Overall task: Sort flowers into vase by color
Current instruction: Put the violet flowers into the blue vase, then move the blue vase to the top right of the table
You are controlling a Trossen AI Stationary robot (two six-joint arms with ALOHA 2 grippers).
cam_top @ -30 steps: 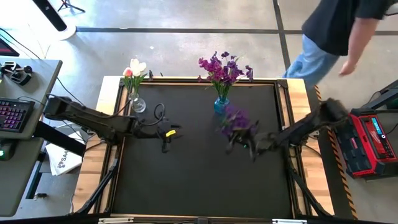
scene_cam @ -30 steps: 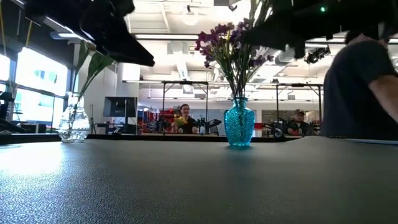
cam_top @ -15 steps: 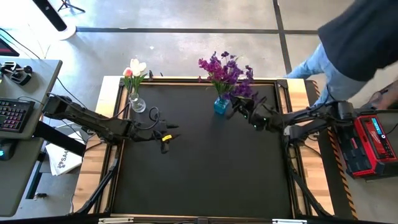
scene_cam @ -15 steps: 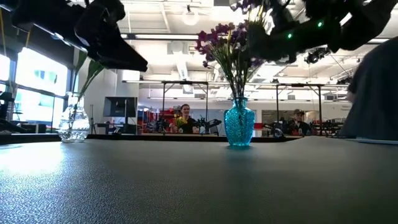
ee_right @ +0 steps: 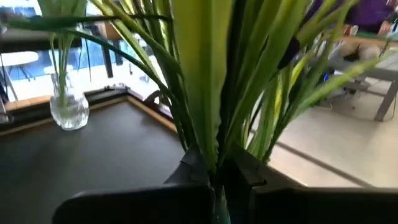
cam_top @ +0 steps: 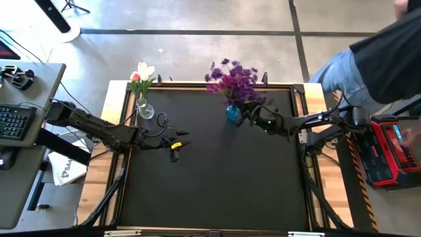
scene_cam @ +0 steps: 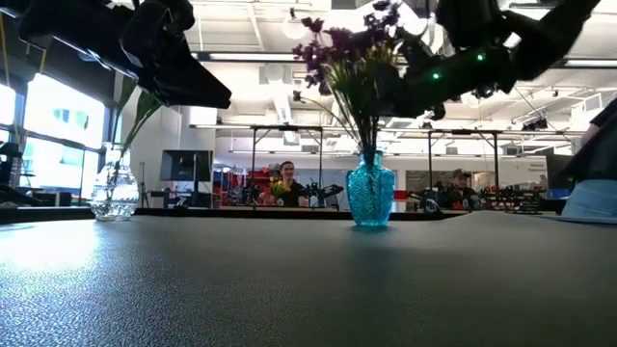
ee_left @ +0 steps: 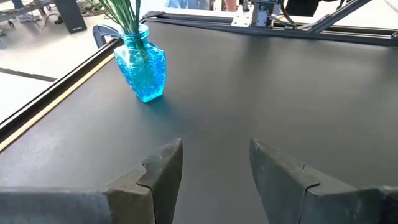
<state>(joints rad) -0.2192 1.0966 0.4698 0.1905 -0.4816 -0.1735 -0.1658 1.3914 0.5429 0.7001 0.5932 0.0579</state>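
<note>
the right gripper (cam_top: 253, 113) is reaching in from the right side of the table to a spot just beside the blue glass vase (cam_top: 233, 111) at the table's far edge, and its fingers (ee_right: 198, 167) are clamped tight on the green stem of a purple flower (cam_top: 247, 89). in the right wrist view the stems and long leaves (ee_right: 205, 74) are rising straight up out of the pinched fingers, filling most of the view. the blossoms of the held flower are mingling with the purple bunch (cam_top: 227, 78) already standing in the blue vase, so i cannot tell whether its stem end is inside the vase mouth or only beside it. in the low view the blue vase (scene_cam: 370, 189) is standing upright with the purple blooms (scene_cam: 337, 43) spreading above it, and the right arm is hanging dark over them.

the left gripper (cam_top: 176, 146) is waiting over the bare black table mat (cam_top: 210, 191), left of centre, with its two fingers (ee_left: 163, 171) standing apart and nothing between them; its wrist view is looking across the mat at the blue vase (ee_left: 142, 67).

the clear glass vase (cam_top: 145, 109) is standing at the far left corner of the mat, holding the white and pink tulips (cam_top: 141, 72). it is well apart from the blue vase.

a person in a dark top and jeans (cam_top: 375, 56) is standing beyond the table's right far corner.
</note>
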